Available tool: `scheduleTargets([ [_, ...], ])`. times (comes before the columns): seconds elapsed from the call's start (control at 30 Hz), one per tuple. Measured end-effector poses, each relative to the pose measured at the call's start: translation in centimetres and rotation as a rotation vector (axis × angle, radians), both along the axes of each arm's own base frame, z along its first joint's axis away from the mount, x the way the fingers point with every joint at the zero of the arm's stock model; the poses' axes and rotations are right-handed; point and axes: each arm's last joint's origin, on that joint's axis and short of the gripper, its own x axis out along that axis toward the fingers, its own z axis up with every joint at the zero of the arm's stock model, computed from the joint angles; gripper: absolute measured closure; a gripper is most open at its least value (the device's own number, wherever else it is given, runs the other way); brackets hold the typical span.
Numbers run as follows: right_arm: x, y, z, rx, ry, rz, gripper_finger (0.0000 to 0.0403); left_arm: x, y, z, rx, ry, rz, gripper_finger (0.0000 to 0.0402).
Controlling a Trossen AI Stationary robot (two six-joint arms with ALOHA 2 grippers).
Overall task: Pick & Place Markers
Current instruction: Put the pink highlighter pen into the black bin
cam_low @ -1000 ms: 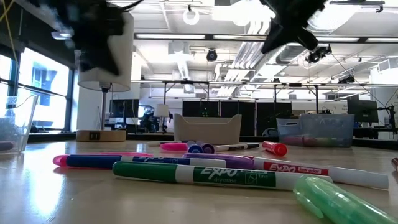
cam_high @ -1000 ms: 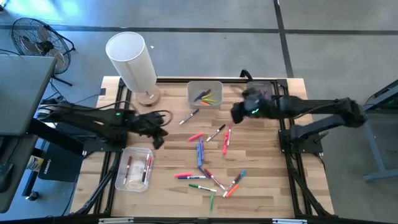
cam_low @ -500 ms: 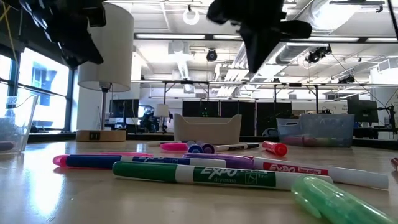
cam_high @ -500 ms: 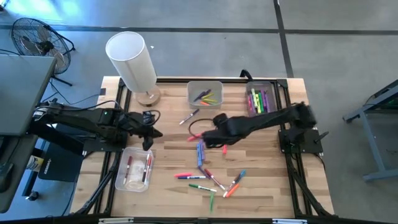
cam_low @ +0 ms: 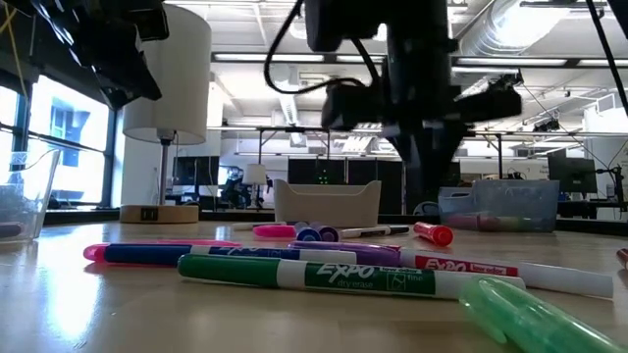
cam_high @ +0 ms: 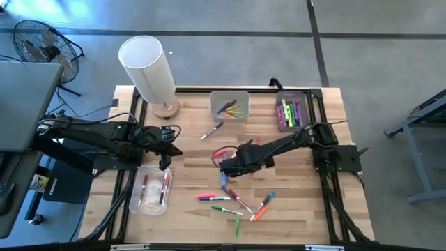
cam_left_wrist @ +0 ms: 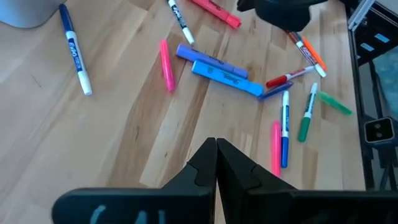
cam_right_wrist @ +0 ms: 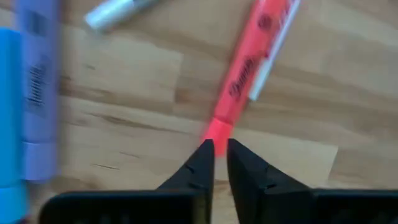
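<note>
Over at the bench's left edge the left gripper (cam_high: pixel 166 155) hangs just above the clear bin (cam_high: pixel 136 201) by the front-left corner, its jaws pressed together with nothing between them; a few markers already lie in that bin. It looks to be waiting.

Moving toward the middle, the loose markers (cam_high: pixel 230 199) are scattered across the centre and front of the bench, with two more bins along the back edge, the grey bin (cam_high: pixel 229 95) and another bin (cam_high: pixel 280 120) near the back-right corner, each holding a few pens.

The right gripper (cam_high: pixel 226 164) is low over the middle of the bench. Its wrist view shows the jaws nearly pressed together, only a slit between them, the tips poised at the end of a red marker (cam_right_wrist: pixel 247 67), with a purple marker (cam_right_wrist: pixel 36 87) and blue marker (cam_right_wrist: pixel 7 112) lying off to one side.

To my eye the step in hand is taking that red pen, and the jaws are too narrow for it. They would need to spread wide first, straddle the barrel nearer its middle rather than its tip, and come down square across it so it doesn't roll or skid into the neighbouring pens.
</note>
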Motion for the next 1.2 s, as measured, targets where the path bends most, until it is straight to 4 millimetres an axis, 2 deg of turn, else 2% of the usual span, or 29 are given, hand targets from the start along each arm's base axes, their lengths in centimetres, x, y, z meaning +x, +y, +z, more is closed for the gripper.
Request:
scheduleTargets([
  [0.27,-0.4,0.5,-1.3,-0.029,-0.036,-0.062,0.0285,0.0,0.0,0.0,0.017,-0.002,-0.019,0.0401],
  [0.43,-0.4,-0.1,-2.7,-0.032,-0.086,-0.14,0.0262,0.0,0.0,0.0,0.017,-0.002,-0.017,0.0401],
  [0.7,-1.5,-0.6,-5.1,-0.013,-0.092,-0.197,0.0276,0.0,0.0,0.0,0.017,0.0,-0.017,0.0401],
  [0.97,-1.2,-0.8,-4.9,-0.057,-0.109,-0.168,0.0306,0.1,0.0,0.0,0.018,0.002,-0.017,0.0401],
  [1.2,-1.2,-0.6,-4.9,-0.045,-0.101,-0.119,0.0354,0.2,0.0,-0.1,0.025,0.01,-0.022,0.0401],
])
